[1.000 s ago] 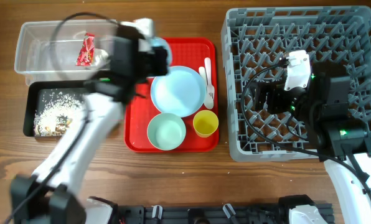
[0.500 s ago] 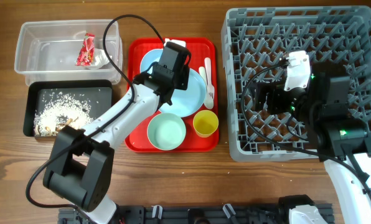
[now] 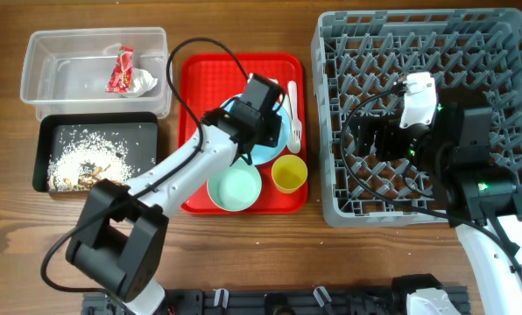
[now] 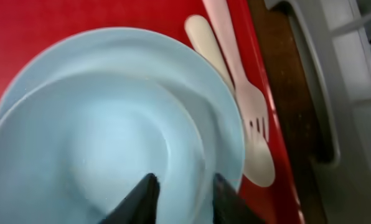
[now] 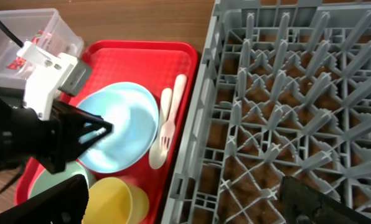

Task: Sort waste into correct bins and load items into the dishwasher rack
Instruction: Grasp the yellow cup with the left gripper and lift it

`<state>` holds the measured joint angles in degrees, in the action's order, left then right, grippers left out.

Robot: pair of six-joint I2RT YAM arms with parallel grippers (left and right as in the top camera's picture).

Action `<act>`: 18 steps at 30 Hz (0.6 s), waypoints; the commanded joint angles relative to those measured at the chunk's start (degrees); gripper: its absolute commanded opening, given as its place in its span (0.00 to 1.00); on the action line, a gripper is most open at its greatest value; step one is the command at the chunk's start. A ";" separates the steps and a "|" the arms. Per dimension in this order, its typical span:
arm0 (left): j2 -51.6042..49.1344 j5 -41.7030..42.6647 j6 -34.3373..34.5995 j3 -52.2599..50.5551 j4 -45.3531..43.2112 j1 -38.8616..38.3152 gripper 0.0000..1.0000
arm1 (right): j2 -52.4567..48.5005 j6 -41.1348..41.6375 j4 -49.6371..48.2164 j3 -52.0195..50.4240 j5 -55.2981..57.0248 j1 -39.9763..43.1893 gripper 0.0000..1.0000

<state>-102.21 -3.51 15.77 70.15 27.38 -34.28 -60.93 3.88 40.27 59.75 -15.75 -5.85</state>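
You have two arms at a brown wooden table (image 3: 243,245). On the flat red plastic tray (image 3: 195,79) you can count one pale blue round plate (image 4: 192,74) with one pale blue bowl (image 4: 79,155) sitting on it, one mint green bowl (image 3: 235,185), one small yellow cup (image 3: 289,173), and one white plastic fork (image 4: 241,93) lying beside one white plastic spoon (image 4: 204,43) along the tray's right edge, next to the plate.

Your left gripper (image 4: 182,193) hangs over the pale blue bowl; its two dark fingertips stand slightly apart with the bowl's near rim between them, and you cannot tell whether they are pinching it. Your right gripper (image 5: 192,202) hovers over the large square grey plastic crate with upright pegs (image 3: 471,52), its fingers spread wide and holding nothing. None of the dishes is in that crate.

You have two bins at the left: one clear rectangular plastic tub (image 3: 51,96), holding one crumpled red-and-white snack wrapper (image 3: 121,70) and one white crumpled tissue (image 3: 143,83) touching it, and just in front of it one shallow black rectangular tray (image 3: 138,131) with a heap of brown and white crumbly food scraps (image 3: 73,164).

Little of the room shows beyond the table.
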 commanded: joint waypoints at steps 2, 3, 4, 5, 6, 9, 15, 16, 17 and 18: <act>0.11 2.54 2.73 0.70 0.11 -0.50 0.65 | -0.26 2.67 0.00 0.90 -2.40 -0.09 1.00; 0.46 3.89 2.71 0.74 0.22 -0.42 0.70 | -0.26 2.71 0.04 0.90 -2.43 -0.09 1.00; 0.94 6.14 2.69 0.87 0.61 -0.31 0.73 | -0.26 2.71 0.09 0.90 -2.40 -0.09 1.00; 1.73 8.66 2.64 1.16 1.25 -0.20 0.75 | -0.26 2.69 0.11 0.90 -2.40 -0.09 1.00; 2.60 11.08 2.25 1.57 2.08 -0.07 0.77 | -0.26 2.71 0.13 0.90 -2.40 -0.09 1.00; 6.16 16.98 -1.57 2.51 4.24 0.04 0.80 | -0.26 2.69 0.35 0.90 -2.38 -0.09 1.00; 10.73 23.54 -6.62 2.51 9.35 -0.70 0.85 | -0.37 2.69 0.81 0.90 -2.38 -0.09 1.00; 10.69 23.39 -6.71 2.51 10.91 -1.09 0.84 | -0.48 2.71 0.96 0.90 -2.38 -0.09 1.00; 10.25 23.41 -7.65 2.45 12.41 -1.44 0.84 | -0.59 2.71 1.11 0.90 -2.38 -0.09 1.00; 9.73 23.30 -8.37 2.34 13.75 -1.92 0.84 | -0.66 2.71 1.25 0.90 -2.38 -0.09 1.00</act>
<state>-91.90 16.38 11.46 72.07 37.91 -34.83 -60.93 6.02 41.23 59.75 -16.95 -5.87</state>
